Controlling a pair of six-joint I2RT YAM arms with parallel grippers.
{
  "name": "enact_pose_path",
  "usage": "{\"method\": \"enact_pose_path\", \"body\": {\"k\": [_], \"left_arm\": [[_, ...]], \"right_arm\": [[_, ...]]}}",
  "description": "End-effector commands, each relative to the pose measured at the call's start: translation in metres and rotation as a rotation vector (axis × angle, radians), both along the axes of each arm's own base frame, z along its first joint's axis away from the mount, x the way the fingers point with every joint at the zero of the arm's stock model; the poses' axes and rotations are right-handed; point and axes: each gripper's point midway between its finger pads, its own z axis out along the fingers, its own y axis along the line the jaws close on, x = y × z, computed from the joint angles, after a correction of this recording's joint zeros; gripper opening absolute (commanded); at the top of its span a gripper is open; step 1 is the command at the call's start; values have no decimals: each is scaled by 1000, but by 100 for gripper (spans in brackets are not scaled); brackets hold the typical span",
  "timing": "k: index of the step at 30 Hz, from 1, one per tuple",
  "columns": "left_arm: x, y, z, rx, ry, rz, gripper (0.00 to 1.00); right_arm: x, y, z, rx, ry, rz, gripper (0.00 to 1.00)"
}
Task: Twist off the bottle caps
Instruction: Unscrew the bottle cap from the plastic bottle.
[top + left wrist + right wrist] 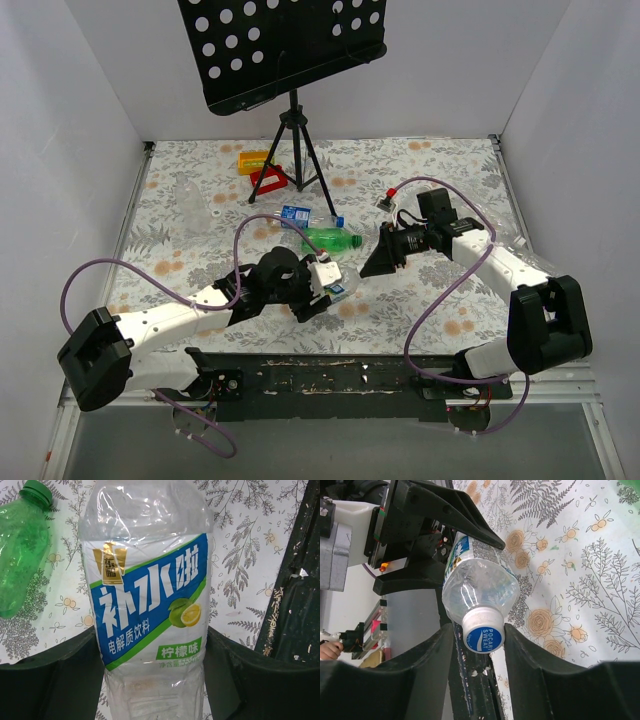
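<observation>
While left gripper (152, 680) clamps labelled bottle (150, 605), right gripper (480, 645) pinches its cap (483, 632); green bottle (22, 550) beside.

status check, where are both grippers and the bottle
Left gripper clamped on labelled bottle. Right gripper fingers flank its blue-and-white cap, contact unclear. Green bottle lies just beside, not blocking.

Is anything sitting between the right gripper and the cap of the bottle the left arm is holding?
Nothing visible does. In the right wrist view the right gripper already has a finger on each side of the blue-topped cap. The left gripper holds the labelled bottle by its body.
</observation>
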Motion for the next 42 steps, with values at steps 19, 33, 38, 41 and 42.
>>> {"method": "enact_pose_path", "body": {"k": [19,33,38,41,42], "left_arm": [[-60,-4,57,-284,406,-331,7],[-24,8,37,-194,265,-205,3],[-27,10,27,-135,147,-183,0],[-22,11,22,-97,42,-134,0],[-20,12,22,-97,15,-118,0]], "right_arm": [[-39,-12,13,80,-986,609,1],[-30,8,26,3,-832,342,58],[-24,8,46,35,-579,212,76],[-10,1,49,-4,-336,59,75],[-7,-1,48,-19,-250,15,75]]}}
